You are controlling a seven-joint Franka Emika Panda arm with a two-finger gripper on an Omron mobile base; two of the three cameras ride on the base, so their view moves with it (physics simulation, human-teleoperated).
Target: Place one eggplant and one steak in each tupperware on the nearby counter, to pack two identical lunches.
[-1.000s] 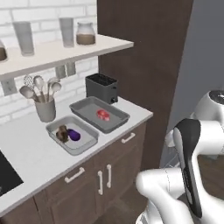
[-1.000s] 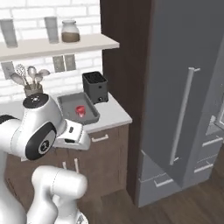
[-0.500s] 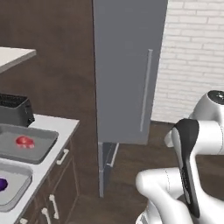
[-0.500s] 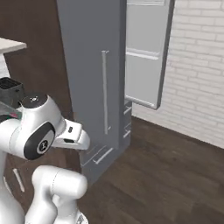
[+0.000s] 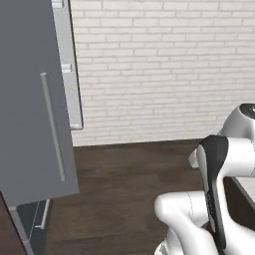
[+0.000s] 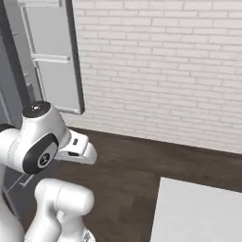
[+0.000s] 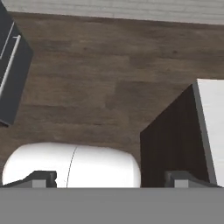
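The gripper (image 7: 111,179) points down at dark wood floor (image 7: 87,78), its jaws spread wide and empty. A white-topped counter corner (image 7: 212,127) lies just beside its right fingertip (image 7: 186,178); none of the food or trays lies near the jaws

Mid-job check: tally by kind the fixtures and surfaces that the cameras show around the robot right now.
fridge: 1
counter: 1
brick wall: 1
wood floor: 1
Total: 4
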